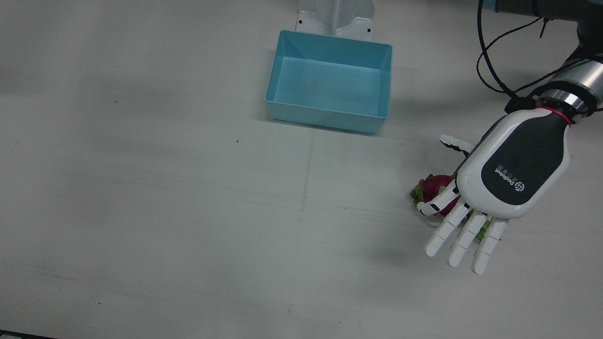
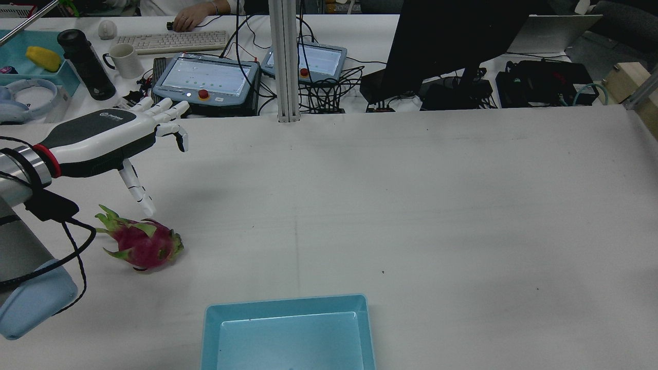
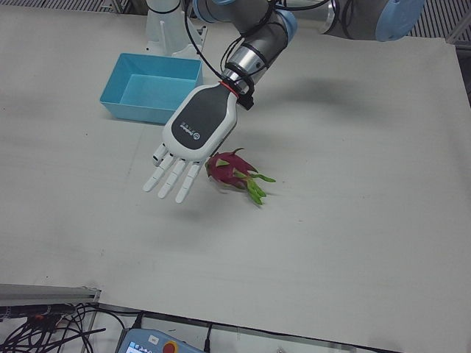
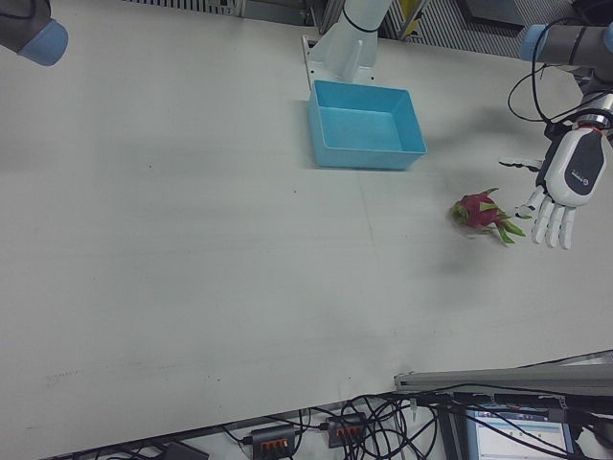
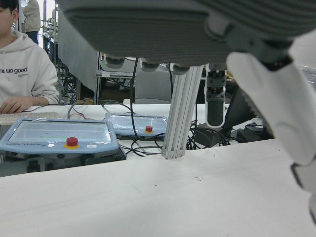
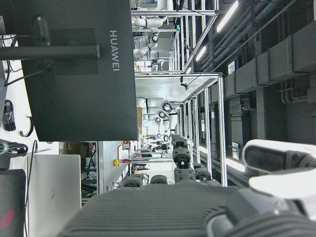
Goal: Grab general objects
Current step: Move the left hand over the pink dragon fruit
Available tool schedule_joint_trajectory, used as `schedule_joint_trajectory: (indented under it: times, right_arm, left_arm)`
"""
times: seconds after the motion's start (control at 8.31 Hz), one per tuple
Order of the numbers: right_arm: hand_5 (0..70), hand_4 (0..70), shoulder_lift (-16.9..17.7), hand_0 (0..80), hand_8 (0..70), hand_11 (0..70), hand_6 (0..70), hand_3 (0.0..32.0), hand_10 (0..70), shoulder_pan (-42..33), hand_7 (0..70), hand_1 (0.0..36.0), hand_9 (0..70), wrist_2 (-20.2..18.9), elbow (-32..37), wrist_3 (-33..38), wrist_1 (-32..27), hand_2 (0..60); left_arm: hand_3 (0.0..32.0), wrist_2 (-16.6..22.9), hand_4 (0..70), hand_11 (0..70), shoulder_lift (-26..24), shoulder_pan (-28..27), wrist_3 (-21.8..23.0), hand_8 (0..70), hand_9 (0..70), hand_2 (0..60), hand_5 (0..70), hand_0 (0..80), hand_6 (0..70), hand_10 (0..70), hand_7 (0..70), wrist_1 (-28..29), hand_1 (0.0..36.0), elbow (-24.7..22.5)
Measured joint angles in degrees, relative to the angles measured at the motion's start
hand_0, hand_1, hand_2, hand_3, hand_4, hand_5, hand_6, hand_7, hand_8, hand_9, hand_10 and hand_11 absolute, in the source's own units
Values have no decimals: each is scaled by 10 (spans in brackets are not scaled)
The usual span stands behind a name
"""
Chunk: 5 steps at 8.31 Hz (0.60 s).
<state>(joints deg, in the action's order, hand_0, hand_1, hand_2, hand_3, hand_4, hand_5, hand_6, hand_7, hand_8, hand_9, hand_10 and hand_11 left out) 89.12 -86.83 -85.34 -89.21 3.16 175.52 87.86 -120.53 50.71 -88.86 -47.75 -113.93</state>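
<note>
A pink dragon fruit [image 2: 140, 243] with green scales lies on the white table, also in the front view [image 1: 435, 187], left-front view [image 3: 232, 168] and right-front view [image 4: 482, 213]. My left hand [image 2: 105, 137] hovers above and just beyond it, palm down, fingers spread, holding nothing; it also shows in the front view [image 1: 499, 183], left-front view [image 3: 193, 137] and right-front view [image 4: 563, 184]. Its thumb points down near the fruit. My right hand's palm [image 6: 163, 212] fills the bottom of the right hand view, raised off the table; it holds nothing that I can see.
An empty light-blue bin [image 1: 331, 81] stands at the robot's side of the table centre, also in the rear view [image 2: 288, 334]. Control pendants [image 2: 208, 77], cables and a monitor [image 2: 452, 36] sit beyond the far table edge.
</note>
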Motion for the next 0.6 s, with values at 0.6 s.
schedule_joint_trajectory:
  times: [0.6]
  right_arm:
    - [0,0,0,0,0,0,0,0,0,0,0,0,0,0,0,0,0,0]
  left_arm:
    - [64,-17,0,51,29,-20,9,0,0,86,120,563,0,15,48,39,236,40]
